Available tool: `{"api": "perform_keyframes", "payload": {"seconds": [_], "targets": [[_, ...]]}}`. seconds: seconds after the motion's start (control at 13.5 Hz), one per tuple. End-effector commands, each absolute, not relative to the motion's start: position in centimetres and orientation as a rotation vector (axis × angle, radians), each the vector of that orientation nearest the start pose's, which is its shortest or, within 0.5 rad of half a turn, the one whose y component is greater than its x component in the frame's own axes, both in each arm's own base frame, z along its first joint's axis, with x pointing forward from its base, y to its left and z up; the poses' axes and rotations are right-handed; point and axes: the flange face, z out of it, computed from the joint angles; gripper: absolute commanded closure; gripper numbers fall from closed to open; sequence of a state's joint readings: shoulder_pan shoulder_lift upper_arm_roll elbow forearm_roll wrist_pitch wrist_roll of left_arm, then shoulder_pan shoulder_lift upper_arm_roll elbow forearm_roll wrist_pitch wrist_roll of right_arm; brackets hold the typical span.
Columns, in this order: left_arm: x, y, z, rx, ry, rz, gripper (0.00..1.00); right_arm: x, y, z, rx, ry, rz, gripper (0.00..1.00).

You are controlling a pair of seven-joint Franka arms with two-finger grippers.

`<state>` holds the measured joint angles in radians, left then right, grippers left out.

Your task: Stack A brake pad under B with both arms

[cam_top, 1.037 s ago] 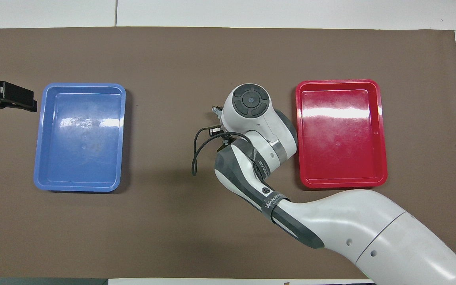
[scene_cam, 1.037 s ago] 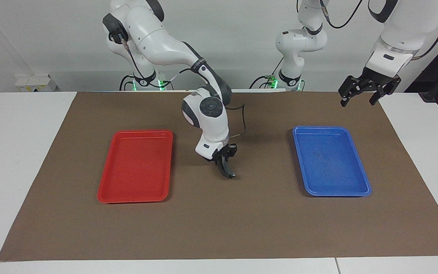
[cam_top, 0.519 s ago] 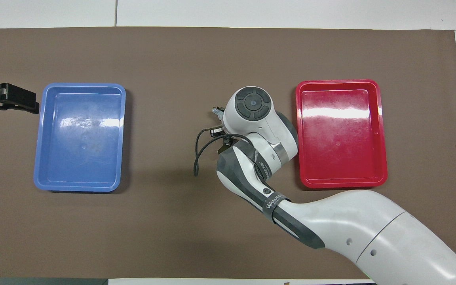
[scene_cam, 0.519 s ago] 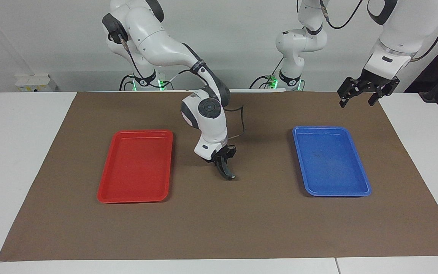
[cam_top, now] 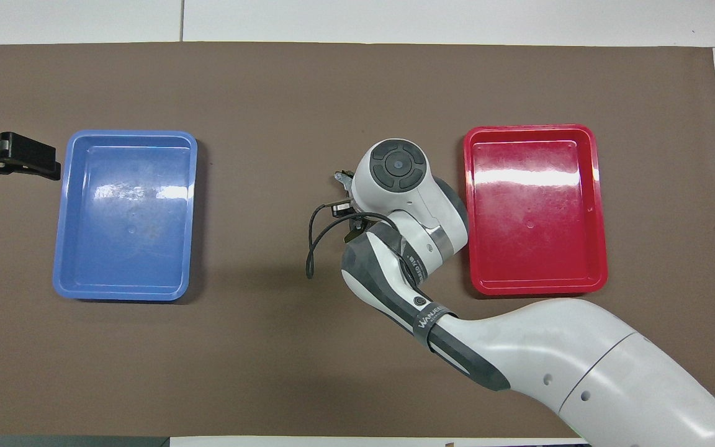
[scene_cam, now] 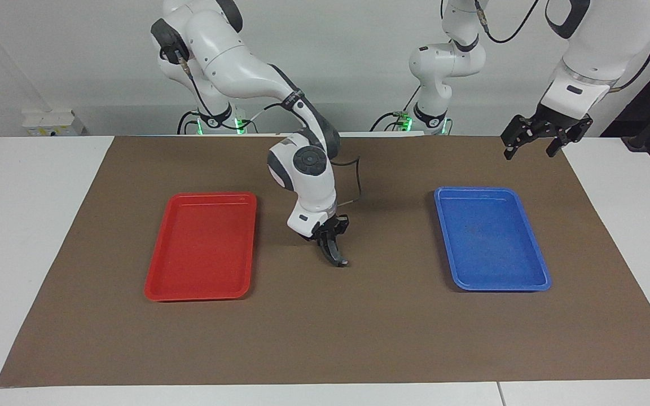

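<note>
B (scene_cam: 336, 255) hangs gripped in right claw (scene_cam: 329, 237).

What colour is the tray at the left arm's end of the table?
Blue tray, clearest in the overhead view.

Both arms are glossy white shells with dark grey bands at the joints. On the right arm (scene_cam: 246, 62), a round dark grey cap with a ring of button segments sits at centre frame, and a thin black cable loops out beside it. A dark collar low in the overhead view carries white lettering (too small to read in full). Its tool, the right gripper (scene_cam: 333, 251), is black. The left arm (scene_cam: 584, 51), at upper right, has black cables along its upper links and a black left gripper (scene_cam: 534, 141). Green lights glow at both bases.
</note>
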<state>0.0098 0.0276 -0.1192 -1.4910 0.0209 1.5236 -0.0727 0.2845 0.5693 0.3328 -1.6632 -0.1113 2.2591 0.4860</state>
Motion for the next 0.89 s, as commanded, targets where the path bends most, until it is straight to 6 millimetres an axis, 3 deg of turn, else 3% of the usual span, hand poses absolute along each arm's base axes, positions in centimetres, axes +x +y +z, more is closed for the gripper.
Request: {"api": "perform_keyframes", "payload": {"seconds": [0.0,0.44,0.52,0.59,0.67,0.81], "targets": [[54.5,-5.6,64.4,-3.127,0.054,0.000,0.00,56.3,36.9,29.1,-3.065,-0.217,0.032,0.98],[54.5,-5.7,63.9,-3.126,0.049,0.015,0.00,55.6,37.4,29.6,-3.083,-0.240,0.066,0.96],[54.5,-5.7,63.9,-3.126,0.049,0.015,0.00,55.6,37.4,29.6,-3.083,-0.240,0.065,0.85],[54.5,-5.7,63.9,-3.126,0.052,0.012,0.00,55.6,37.3,29.6,-3.083,-0.236,0.066,0.52],[54.5,-5.7,63.9,-3.126,0.052,0.015,0.00,55.6,37.4,29.8,-3.082,-0.236,0.062,0.01],[54.5,-5.7,63.9,-3.126,0.049,0.017,0.00,56.0,37.1,31.5,-3.076,-0.228,0.027,0.00]]}}
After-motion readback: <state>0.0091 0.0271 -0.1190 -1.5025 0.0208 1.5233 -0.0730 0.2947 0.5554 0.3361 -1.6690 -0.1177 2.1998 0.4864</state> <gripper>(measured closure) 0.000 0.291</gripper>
